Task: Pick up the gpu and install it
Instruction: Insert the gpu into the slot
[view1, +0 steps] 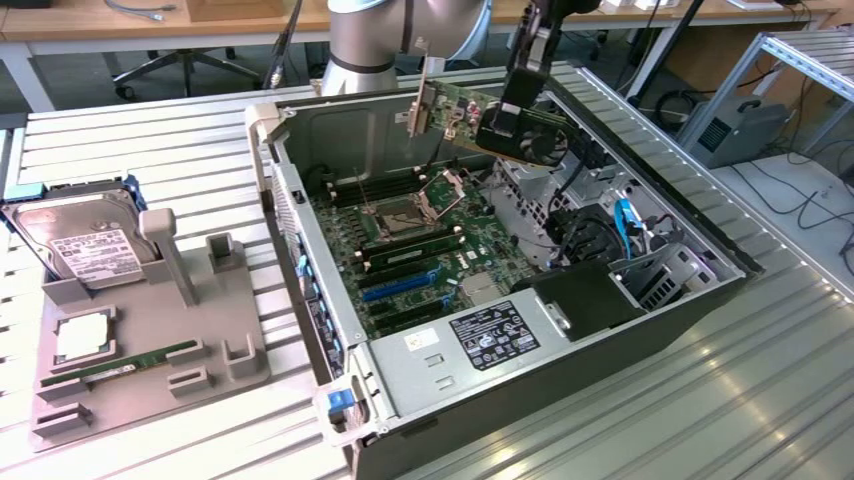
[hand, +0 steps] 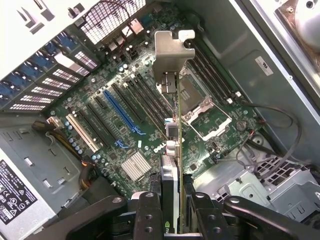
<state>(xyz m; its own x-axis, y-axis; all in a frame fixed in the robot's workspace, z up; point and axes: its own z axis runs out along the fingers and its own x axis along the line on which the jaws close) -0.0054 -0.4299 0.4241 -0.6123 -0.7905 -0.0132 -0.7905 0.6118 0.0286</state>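
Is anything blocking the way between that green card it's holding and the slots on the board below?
Nothing visible. The gripper holds the gpu above the motherboard; the blue slot on it looks bare.

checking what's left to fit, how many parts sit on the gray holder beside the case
3: a hard drive propped at the far end, a square chip flat in the middle, a thin memory stick nearest the camera. None looks hidden.

Green gpu (view1: 465, 112) hangs tilted above the motherboard (view1: 414, 240).
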